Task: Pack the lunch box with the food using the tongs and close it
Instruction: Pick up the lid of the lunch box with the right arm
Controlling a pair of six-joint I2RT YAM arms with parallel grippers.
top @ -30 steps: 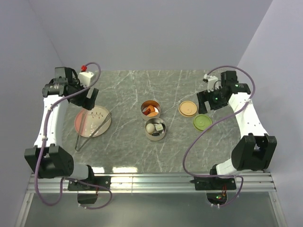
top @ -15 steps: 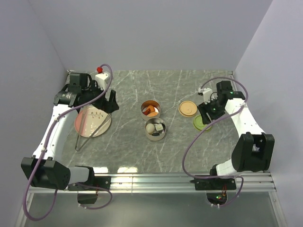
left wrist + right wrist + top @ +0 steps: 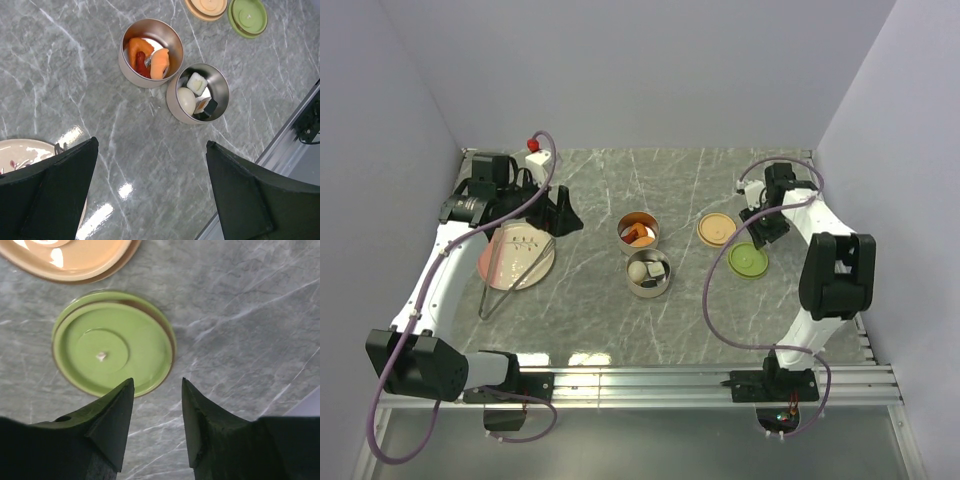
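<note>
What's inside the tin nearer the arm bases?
The near tin holds a whitish ball, a pale cube and a dark-and-white piece; anything beneath them is hidden.

The white left arm reaches forward over the table, its black two-finger left gripper [image 3: 151,143] spread wide. The white right arm folds inward, and its black right gripper [image 3: 157,380] points down, fingers narrowly apart, gripping nothing.

A pink plate [image 3: 525,250] rests on the grey marbled table [image 3: 600,320].
</note>
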